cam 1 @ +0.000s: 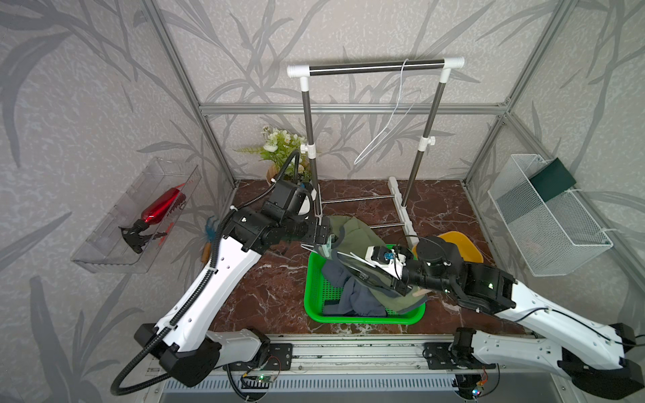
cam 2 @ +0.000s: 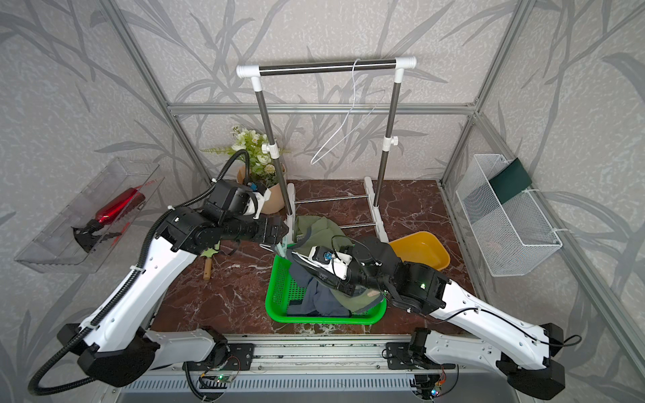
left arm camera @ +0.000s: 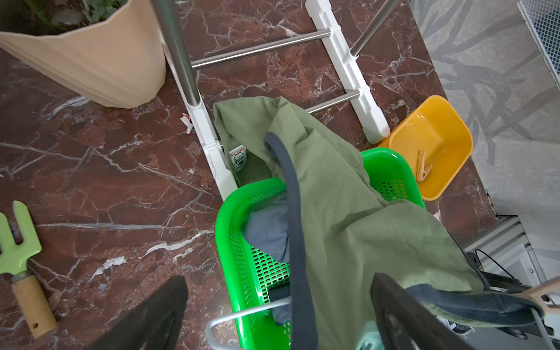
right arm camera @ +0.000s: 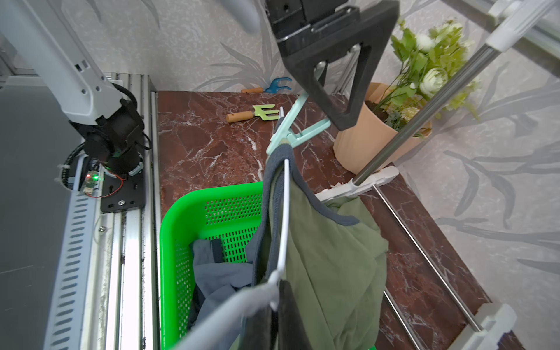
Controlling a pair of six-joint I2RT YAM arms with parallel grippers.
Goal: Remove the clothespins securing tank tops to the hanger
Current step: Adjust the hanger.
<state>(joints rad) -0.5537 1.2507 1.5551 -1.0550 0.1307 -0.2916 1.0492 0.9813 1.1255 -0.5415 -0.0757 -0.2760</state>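
The right gripper [right arm camera: 272,300] grips the hanger [right arm camera: 285,212] above the green basket [right arm camera: 181,218], so the wide-open left gripper [cam 1: 328,242] should pinch the mint clothespin [right arm camera: 291,133] on the tank top [right arm camera: 333,257] and pull gently

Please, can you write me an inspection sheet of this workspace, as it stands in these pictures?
Surface: red-brown marble tabletop, one white scrap by the clothes rack.
Job's things: olive tank top on white hanger over green basket; mint clothespin clipped on its strap; blue-grey garment in the basket; peach clothespin in yellow bin.
Clutter: garden fork, blue hand tool, plant pot.
Grippers: left tool open at the mint clothespin; right tool shut on the white hanger.
Cables: black conduit along left arm; thin cable on right arm.
Surroundings: clothes rack with empty hanger; red bottle in wall tray; wire basket.
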